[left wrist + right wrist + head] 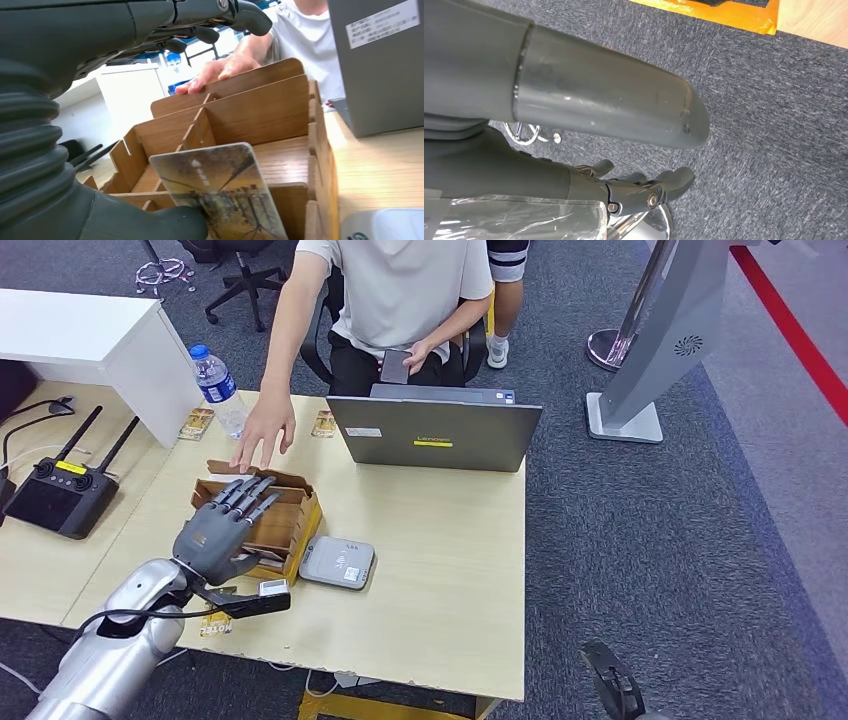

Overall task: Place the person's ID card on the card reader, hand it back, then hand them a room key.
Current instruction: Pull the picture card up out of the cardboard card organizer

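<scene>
My left hand [222,525] hovers over the wooden card box [300,518], fingers stretched out and apart. In the left wrist view a picture-printed room key card [220,197] stands upright in the box's near slot [295,200]. My thumb [165,222] lies against the card's lower corner, while the fingers [200,22] stay well above it. The grey card reader [337,562] lies just right of the box. A person's hand [262,435] rests on the box's far edge. My right hand [644,192] hangs over the carpet holding nothing, its fingers loosely bent.
The person sits behind a grey laptop [435,432], holding a phone [395,366]. A water bottle [219,388] and loose cards [197,423] lie at the back left. A black remote controller [60,495] sits at the left. Another card [215,625] lies by the front edge.
</scene>
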